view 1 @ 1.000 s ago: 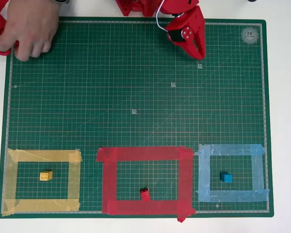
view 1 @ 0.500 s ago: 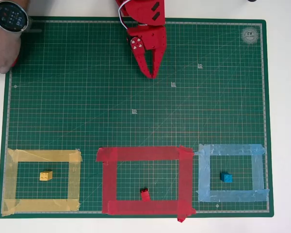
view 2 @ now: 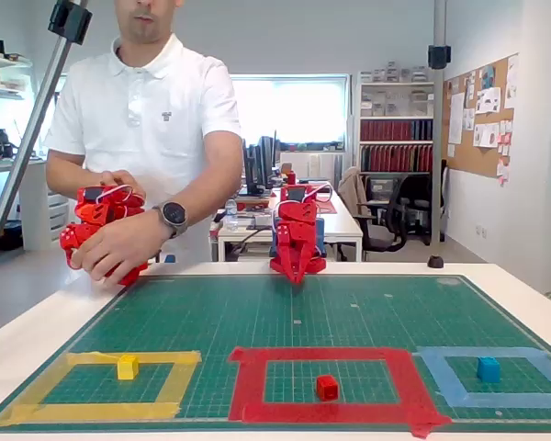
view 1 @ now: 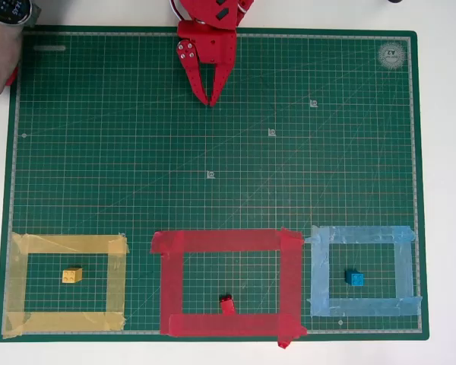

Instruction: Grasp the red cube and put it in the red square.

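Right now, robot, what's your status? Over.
Gripper shut, empty, at mat's far edge. Red cube inside red square, touching its near strip. Path clear.

Overhead looks straight down; fixed view faces the mat [view 2: 367, 312] low, frontally.

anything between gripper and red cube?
Overhead view: bare green mat below the gripper, then the red square's top tape strip, before the red cube.

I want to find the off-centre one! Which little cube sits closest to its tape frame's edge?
The red cube. It sits right by the near strip of the red square, while the yellow cube and blue cube sit near their frames' middles.
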{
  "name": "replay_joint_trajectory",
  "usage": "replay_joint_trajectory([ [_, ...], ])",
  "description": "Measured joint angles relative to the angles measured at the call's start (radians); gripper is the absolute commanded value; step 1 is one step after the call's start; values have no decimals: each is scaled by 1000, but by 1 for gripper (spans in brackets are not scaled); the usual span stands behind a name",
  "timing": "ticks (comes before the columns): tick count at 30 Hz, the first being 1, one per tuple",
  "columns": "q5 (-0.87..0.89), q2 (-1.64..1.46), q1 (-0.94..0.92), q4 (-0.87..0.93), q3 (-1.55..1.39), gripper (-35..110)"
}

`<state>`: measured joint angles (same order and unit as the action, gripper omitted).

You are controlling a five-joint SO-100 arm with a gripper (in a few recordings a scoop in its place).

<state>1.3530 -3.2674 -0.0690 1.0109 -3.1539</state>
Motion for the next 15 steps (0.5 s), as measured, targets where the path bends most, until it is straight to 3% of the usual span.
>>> replay_joint_trajectory([
  [8,0,-46,-3,221,0,-2],
  [15,0,-46,-3,282,0,-1],
])
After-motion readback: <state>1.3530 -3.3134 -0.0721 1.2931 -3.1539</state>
